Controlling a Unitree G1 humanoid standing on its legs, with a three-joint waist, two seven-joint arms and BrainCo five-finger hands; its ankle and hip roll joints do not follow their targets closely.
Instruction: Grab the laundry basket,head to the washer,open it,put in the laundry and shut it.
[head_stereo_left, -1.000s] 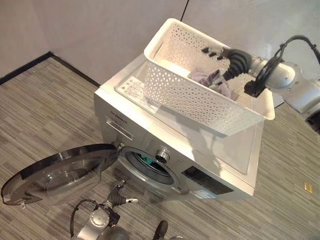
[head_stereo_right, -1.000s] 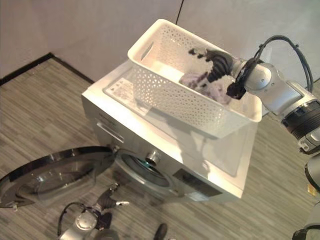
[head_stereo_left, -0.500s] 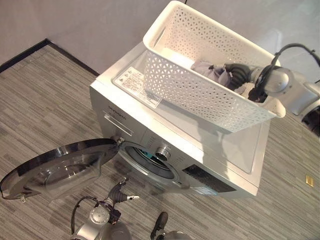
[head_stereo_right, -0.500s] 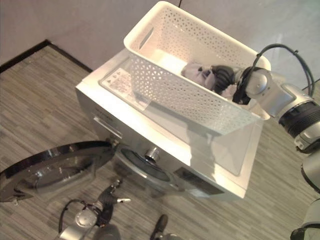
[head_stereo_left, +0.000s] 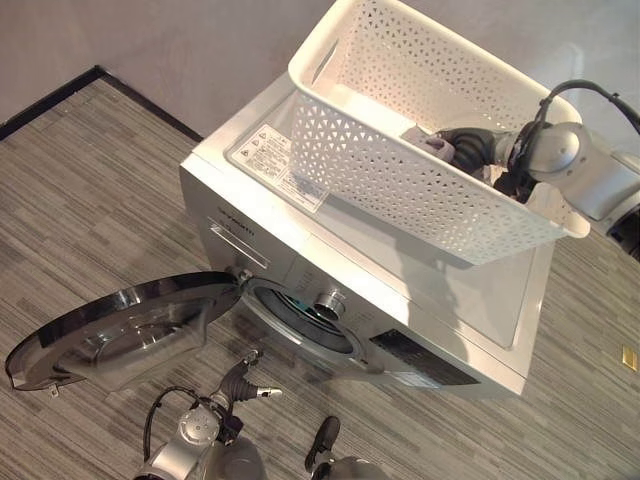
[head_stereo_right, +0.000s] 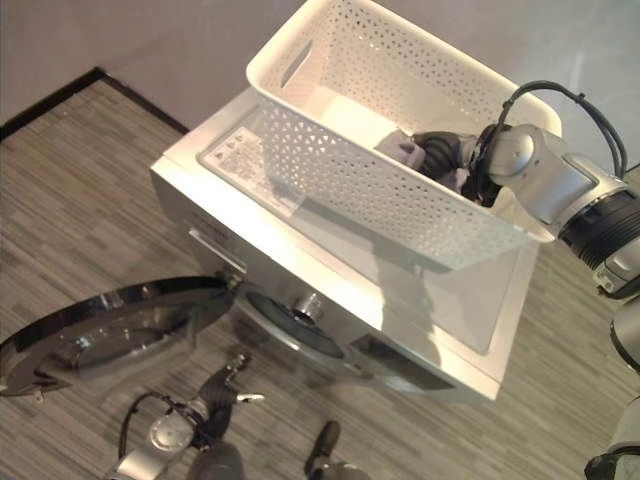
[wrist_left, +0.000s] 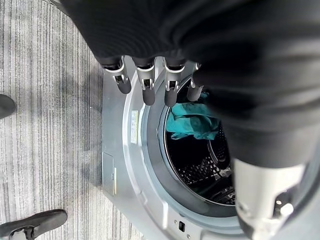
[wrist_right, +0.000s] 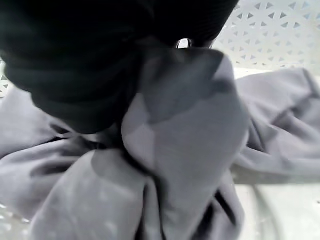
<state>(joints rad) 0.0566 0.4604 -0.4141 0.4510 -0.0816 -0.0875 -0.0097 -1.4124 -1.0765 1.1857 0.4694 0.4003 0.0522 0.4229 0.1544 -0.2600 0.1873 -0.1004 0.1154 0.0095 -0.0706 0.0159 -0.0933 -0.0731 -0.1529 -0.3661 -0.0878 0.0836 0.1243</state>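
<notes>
The white laundry basket (head_stereo_left: 400, 170) sat on the washer (head_stereo_left: 480, 300), whose door (head_stereo_left: 120, 330) hung wide. The right hand (head_stereo_right: 440, 152) was buried in grey laundry (wrist_right: 200, 165), grip unclear. The left hand (wrist_left: 150, 85), fingers relaxed, hovered before the drum.

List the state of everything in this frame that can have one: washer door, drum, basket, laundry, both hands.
washer door: swung fully open.
washer drum: already holds a teal garment.
laundry basket: on top of the washer, tilted.
grey laundry: in the basket, bunched around the right hand.
right hand: reaching into the basket, fingers buried in cloth.
left hand: low before the drum opening, fingers straight, holding nothing.
</notes>
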